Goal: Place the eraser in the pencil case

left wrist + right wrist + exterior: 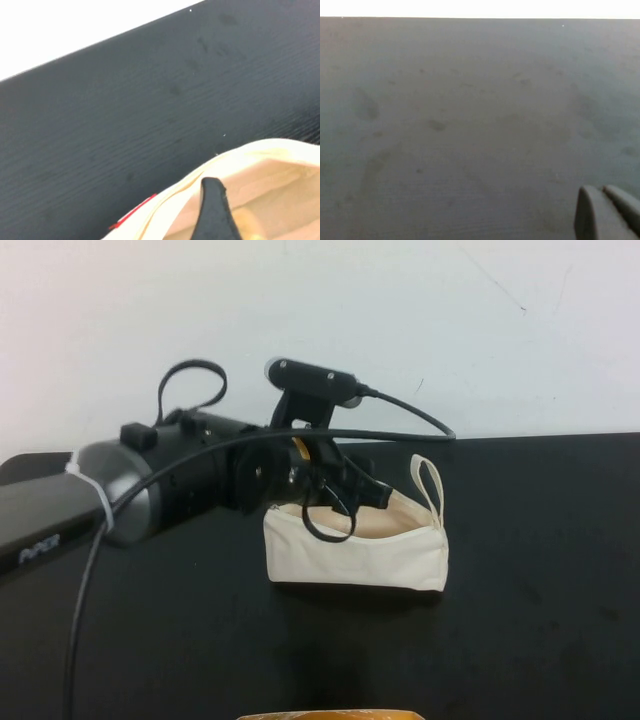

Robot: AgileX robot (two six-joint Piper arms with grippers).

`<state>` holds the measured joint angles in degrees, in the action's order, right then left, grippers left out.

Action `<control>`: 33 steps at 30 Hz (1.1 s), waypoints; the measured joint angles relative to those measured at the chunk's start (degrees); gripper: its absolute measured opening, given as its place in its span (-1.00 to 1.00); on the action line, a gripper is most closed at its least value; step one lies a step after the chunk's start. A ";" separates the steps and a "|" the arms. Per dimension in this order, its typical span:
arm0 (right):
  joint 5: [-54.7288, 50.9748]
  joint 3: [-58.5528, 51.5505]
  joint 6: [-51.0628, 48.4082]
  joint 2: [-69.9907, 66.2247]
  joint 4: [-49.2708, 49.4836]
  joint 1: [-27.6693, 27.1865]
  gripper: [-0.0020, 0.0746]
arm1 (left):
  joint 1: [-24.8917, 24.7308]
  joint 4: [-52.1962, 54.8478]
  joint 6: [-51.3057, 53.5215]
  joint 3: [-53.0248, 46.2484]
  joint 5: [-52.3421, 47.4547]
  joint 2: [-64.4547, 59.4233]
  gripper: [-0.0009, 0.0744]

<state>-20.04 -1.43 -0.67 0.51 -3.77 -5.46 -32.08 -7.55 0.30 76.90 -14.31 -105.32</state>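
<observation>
Eraser: not clearly in sight; in the left wrist view a blurred yellowish patch (245, 220) lies beside a dark finger inside the pouch mouth, possibly the eraser, but I cannot tell.
Pencil case (356, 552): cream pouch standing on the black table (540, 540), mouth up and open, beige lining showing, loop strap (430, 480) rising at its right end.
Left gripper (340, 495): reaches in from the robot's left and sits at the pouch opening, tips at or just inside the rim; 1 finger (215, 212) shows against the lining, and I cannot tell whether the fingers are spread or pinching anything.
Right gripper (607, 212): out of the high view; its own camera shows only bare table and 2 fingertips lying side by side, pressed together, holding nothing.
Risk 1: a release too near the rim would likely let the eraser tip out onto the table.
Risk 2: the soft wall could catch on the finger during withdrawal, dragging or toppling the pouch.
Risk 3: the hanging black cable (330, 525) drapes over the front rim and could snag the fabric as the arm lifts.
</observation>
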 joint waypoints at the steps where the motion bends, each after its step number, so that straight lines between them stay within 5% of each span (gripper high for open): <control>1: 0.00 0.00 0.00 0.00 0.00 0.00 -0.95 | 0.00 1.05 0.15 0.44 -1.51 0.43 0.07; 10: 0.00 0.00 0.00 0.00 0.00 0.00 -0.95 | 0.00 9.06 0.15 -3.50 -10.87 14.66 -0.89; 22: 0.00 0.00 0.00 0.00 0.00 0.00 -0.95 | 0.00 9.20 -1.96 -26.68 -8.09 45.32 -0.98; 33: 0.00 0.00 0.00 0.00 0.00 0.00 -0.95 | 0.00 13.50 -2.07 -30.52 -24.78 61.09 -0.98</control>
<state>-20.04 -1.43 -0.67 0.51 -3.77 -5.46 -32.08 5.96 -1.77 46.38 -39.10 -44.23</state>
